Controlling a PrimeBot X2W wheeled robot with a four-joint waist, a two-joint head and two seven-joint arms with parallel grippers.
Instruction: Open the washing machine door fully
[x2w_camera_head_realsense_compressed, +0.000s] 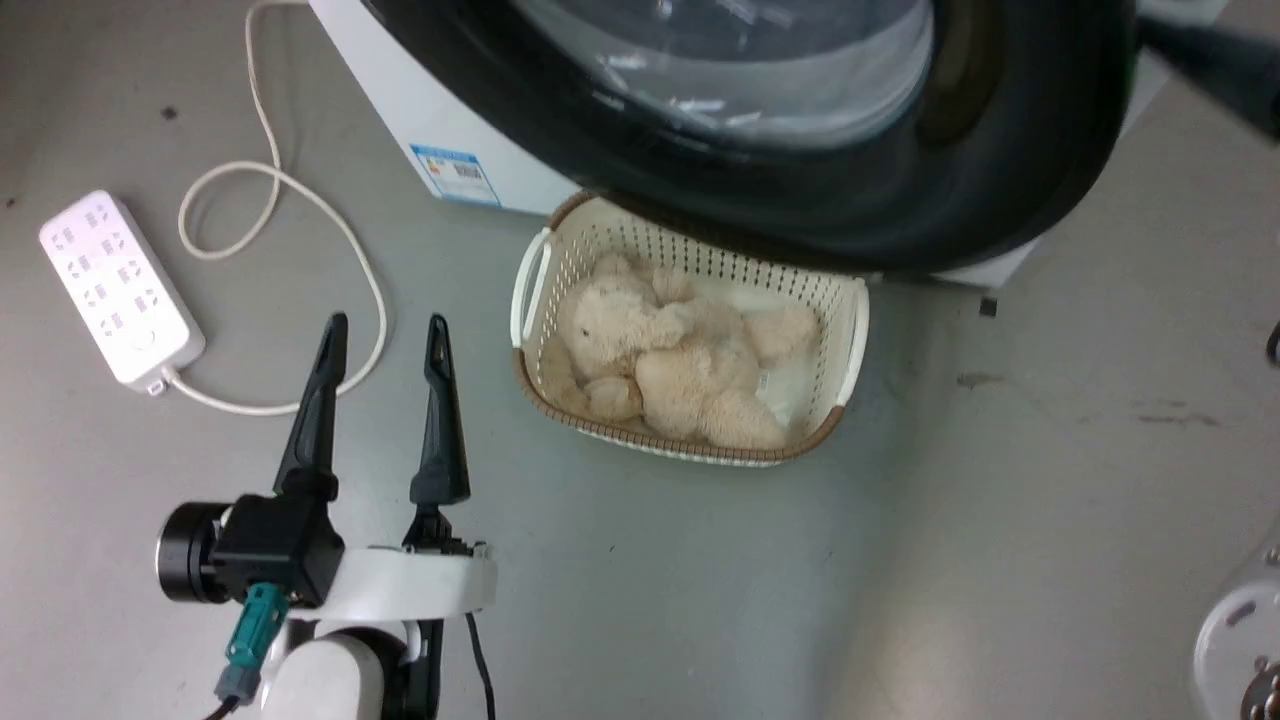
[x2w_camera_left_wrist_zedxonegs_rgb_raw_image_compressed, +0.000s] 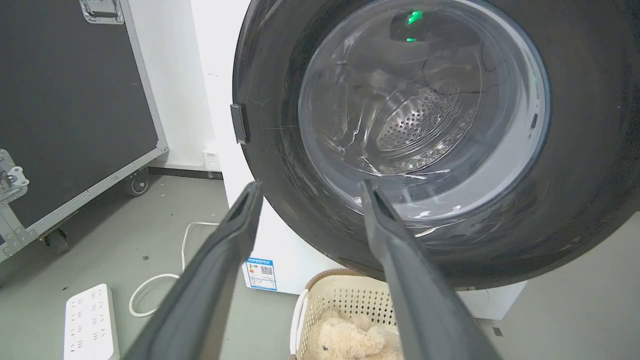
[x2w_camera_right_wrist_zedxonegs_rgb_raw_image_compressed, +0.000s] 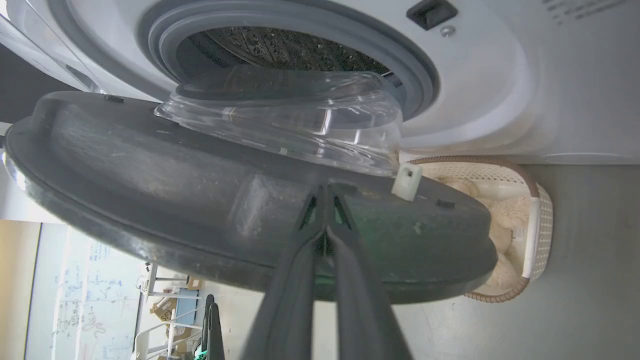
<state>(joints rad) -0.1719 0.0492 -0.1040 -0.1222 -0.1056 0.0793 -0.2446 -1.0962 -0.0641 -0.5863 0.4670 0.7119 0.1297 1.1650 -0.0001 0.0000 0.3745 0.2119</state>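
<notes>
Black-rimmed washing machine door (x2w_camera_right_wrist_zedxonegs_rgb_raw_image_compressed: 150, 175) stood part-open.
It looked heavy, slick, stiff-hinged; right gripper (x2w_camera_right_wrist_zedxonegs_rgb_raw_image_compressed: 326, 192), fingers together, met its inner rim; left gripper (x2w_camera_head_realsense_compressed: 387, 320) hung spread.

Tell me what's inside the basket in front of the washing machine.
A beige teddy bear lies in the basket, over something white. The basket's far edge is partly hidden under the door, but the inside can be seen.

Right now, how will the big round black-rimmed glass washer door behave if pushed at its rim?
Likely rigid: the washing machine door shows a thick, unbent black rim. Probably heavy, given its bulging glass bowl, so it should swing, not flop. Its smooth plastic may let the shut right gripper slide.
</notes>
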